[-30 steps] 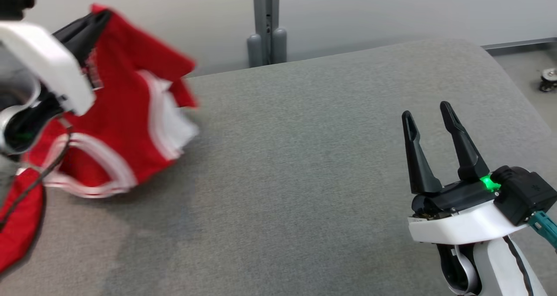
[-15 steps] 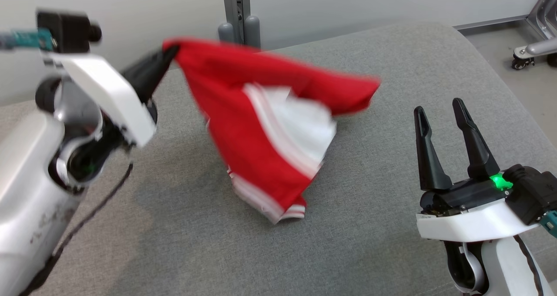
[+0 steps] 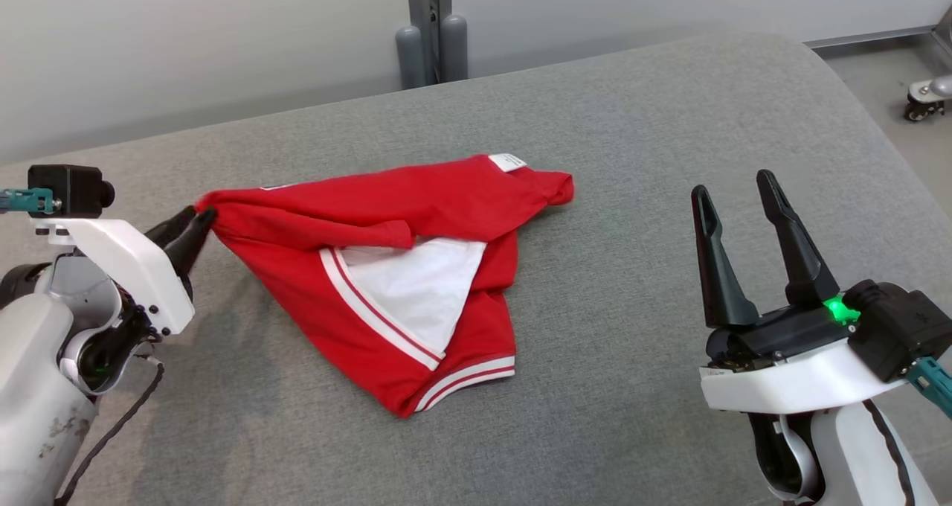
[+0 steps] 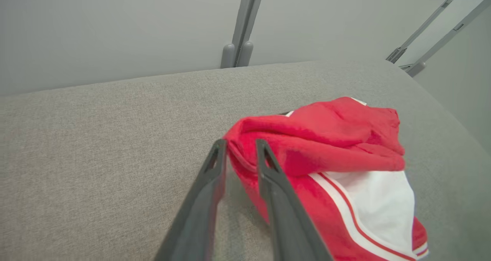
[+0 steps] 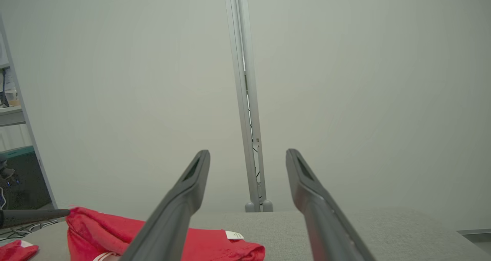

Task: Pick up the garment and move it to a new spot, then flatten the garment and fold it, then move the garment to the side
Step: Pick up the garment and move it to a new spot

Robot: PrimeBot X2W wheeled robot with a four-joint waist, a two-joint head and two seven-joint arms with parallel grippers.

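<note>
- With the left gripper (image 3: 199,219) at the garment's (image 3: 387,245) left corner and the cloth lying slack on the cushion (image 3: 632,156), the pick-up-and-move step looks all but finished (the letting-go is the last bit of it, I'd say).
- Its fingers (image 4: 207,192) stand a little apart, with the red corner between the tips and touching them. To me that reads as loosened rather than pinched, though I can't tell how hard they bear on the cloth.
- Outward from there, the garment sprawls across the middle of the cushion. It is rumpled, with a red flap doubled over along the far side and the white lining (image 3: 416,283) showing in a wedge. The striped hem points toward the robot, and a small label (image 3: 507,162) sits at the far edge.
- On the other side, the right gripper (image 3: 730,184) hovers well apart from the cloth, jaws wide, holding and touching nothing.
- By my reckoning, what's left is to flatten it, fold it and shift it aside. Judging by the creases, none of that is begun.
</note>
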